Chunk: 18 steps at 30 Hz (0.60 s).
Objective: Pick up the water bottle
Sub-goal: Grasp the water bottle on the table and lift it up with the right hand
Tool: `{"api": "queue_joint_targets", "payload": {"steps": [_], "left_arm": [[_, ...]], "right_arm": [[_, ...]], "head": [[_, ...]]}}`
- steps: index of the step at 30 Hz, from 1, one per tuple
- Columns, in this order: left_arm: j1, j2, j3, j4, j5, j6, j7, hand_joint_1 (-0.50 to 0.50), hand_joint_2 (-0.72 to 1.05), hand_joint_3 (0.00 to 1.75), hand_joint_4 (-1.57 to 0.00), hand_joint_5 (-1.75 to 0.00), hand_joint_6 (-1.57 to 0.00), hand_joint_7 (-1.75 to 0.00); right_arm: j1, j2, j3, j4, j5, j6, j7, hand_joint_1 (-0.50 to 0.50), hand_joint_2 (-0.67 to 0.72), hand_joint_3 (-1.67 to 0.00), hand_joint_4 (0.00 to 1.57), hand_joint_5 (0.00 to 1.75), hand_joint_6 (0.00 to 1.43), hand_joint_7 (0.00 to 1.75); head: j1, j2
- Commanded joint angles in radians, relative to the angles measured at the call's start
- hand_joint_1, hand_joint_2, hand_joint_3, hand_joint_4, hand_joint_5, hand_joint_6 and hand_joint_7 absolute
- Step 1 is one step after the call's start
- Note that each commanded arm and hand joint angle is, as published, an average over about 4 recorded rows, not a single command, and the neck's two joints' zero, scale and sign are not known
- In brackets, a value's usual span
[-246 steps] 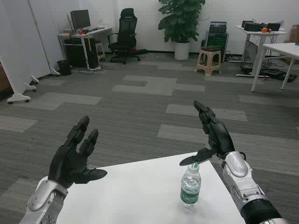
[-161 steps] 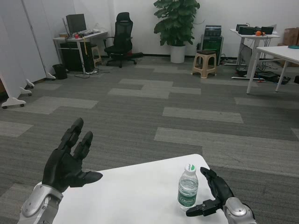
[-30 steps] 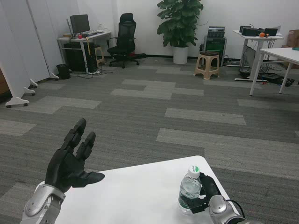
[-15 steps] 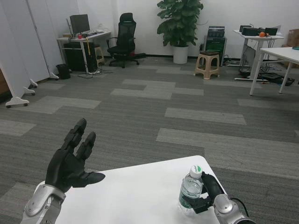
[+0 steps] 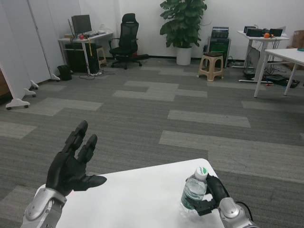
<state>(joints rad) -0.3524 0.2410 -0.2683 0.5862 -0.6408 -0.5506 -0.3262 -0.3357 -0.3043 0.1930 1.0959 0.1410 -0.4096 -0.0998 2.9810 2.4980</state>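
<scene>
A large room with grey patterned carpet floor fills most of the head view, and along its far wall stand a tall green potted plant in a white pot, a black office chair to the left of it, a desk with a dark monitor further left, and a small tan plastic stool to the right of the plant; white folding screens on feet line the left side and white desks stand at the far right. Near the bottom edge lies the white tabletop, its far right corner just beyond the bottle. Over the tabletop's near left part the black many-fingered left hand is raised on its silver forearm, fingers spread apart and pointing up and away, thumb out to the right, holding nothing. At the near right, the black right hand wraps the lower body of the clear plastic water bottle with a white-and-green cap, thumb across the near side and fingers behind it. The bottle leans with its cap tipped to the right, at the tabletop's right edge; whether its base touches the surface cannot be told.
</scene>
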Motion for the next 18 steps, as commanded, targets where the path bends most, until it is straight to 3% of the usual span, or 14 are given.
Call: {"api": "queue_joint_targets", "payload": {"steps": [1,10,18], "left_arm": [[0.003,0.000,0.003,0.001,-0.003,-0.005,0.001,-0.50,0.34,0.09,0.00,0.00,0.00,0.00],[0.003,0.000,0.001,0.002,-0.005,-0.005,0.001,-0.50,0.34,0.04,0.00,0.00,0.00,0.00],[0.003,0.001,0.000,0.003,-0.005,-0.005,0.001,-0.50,0.34,0.09,0.00,0.00,0.00,0.00]], "right_arm": [[0.011,-0.037,-0.017,-0.102,0.002,-0.015,-0.002,-0.46,-0.54,-1.35,1.27,1.65,1.31,1.26],[0.077,-0.110,-0.039,-0.357,-0.004,0.031,0.002,-0.46,-0.54,-1.35,1.17,1.55,1.28,1.29],[0.121,-0.144,-0.084,-0.489,-0.003,0.044,0.030,-0.45,-0.54,-1.35,1.15,1.55,1.28,1.26]], "head": [[0.000,-0.001],[-0.005,-0.004],[-0.006,-0.005]]}}
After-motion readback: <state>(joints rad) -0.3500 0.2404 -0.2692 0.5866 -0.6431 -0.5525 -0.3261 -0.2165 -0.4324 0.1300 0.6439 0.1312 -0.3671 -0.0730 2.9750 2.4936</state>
